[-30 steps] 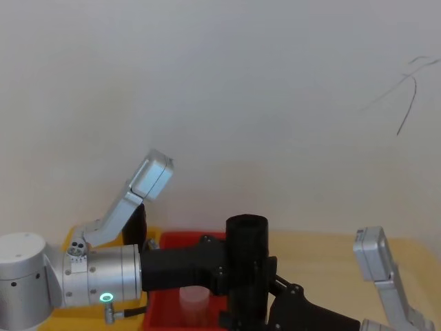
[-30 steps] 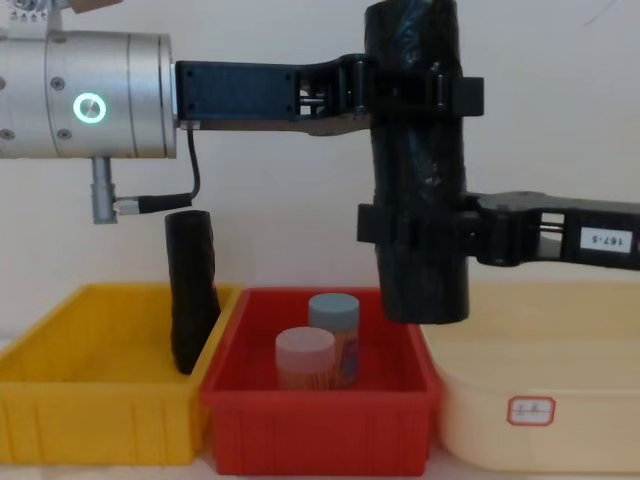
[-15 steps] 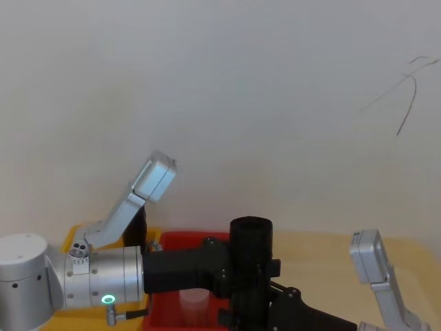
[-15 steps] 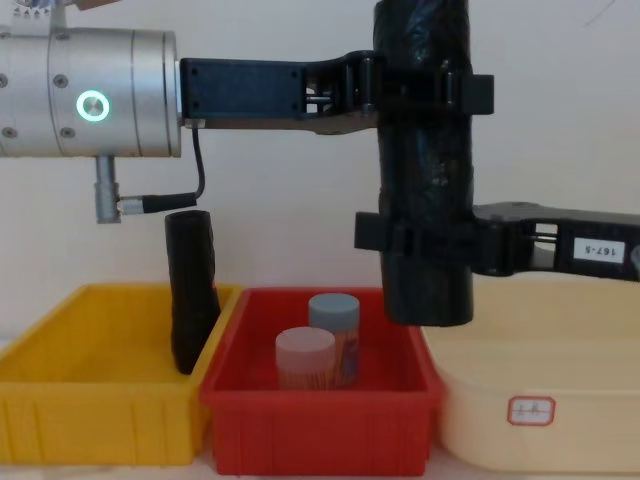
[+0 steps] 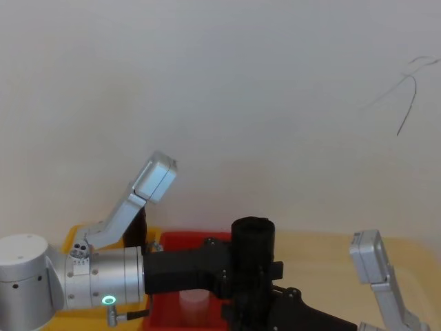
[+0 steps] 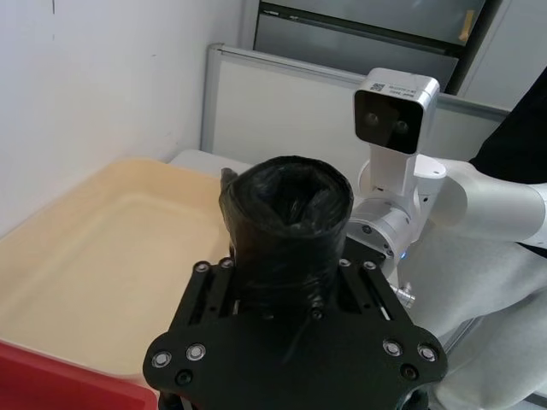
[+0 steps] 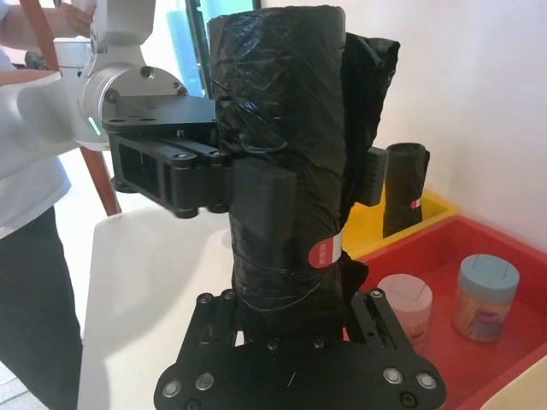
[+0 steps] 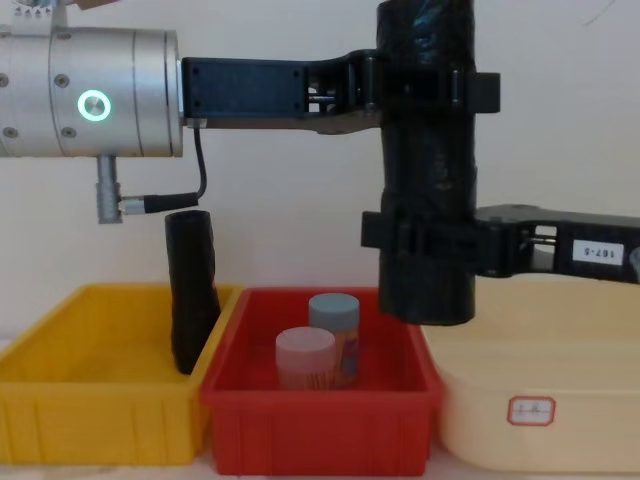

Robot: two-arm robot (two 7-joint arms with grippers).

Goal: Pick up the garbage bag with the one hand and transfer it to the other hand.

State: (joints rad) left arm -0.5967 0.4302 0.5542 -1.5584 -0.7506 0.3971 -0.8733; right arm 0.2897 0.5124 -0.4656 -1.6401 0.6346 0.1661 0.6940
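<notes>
Handover step, mid-air. Left to right in the chest view: the left gripper (image 8: pixel 425 85) (green ring on its silver wrist) reaches in from the left and is clenched on the upper part of the garbage bag (image 8: pixel 428 170), which stands upright in the air over the right end of the red bin (image 8: pixel 318 415), near where it meets the cream tub (image 8: pixel 540 420). The right gripper (image 8: pixel 425 245) comes in from the right, lower down, and its jaws are closed around the bag's lower half. So both hands are grasping the roll at once; the transfer is not finished.

Next move, by my judgement: the left gripper needs to let go and back away to the left while the right one keeps its clamp firm, since the roll is heavy-looking and held below its middle (could tip or slide if the grip is loose).

Bystanders: the slimmer black roll (image 8: pixel 190 290) leans in the yellow bin (image 8: pixel 95 410); two lidded jars (image 8: pixel 320 340) sit in the red bin, untouched.

Versus a second ago: the bag and the left gripper have drifted slightly to the right and the roll now hangs straighter; the right gripper's hold sits a touch lower against the bag's bottom end. Bins and jars unchanged.
</notes>
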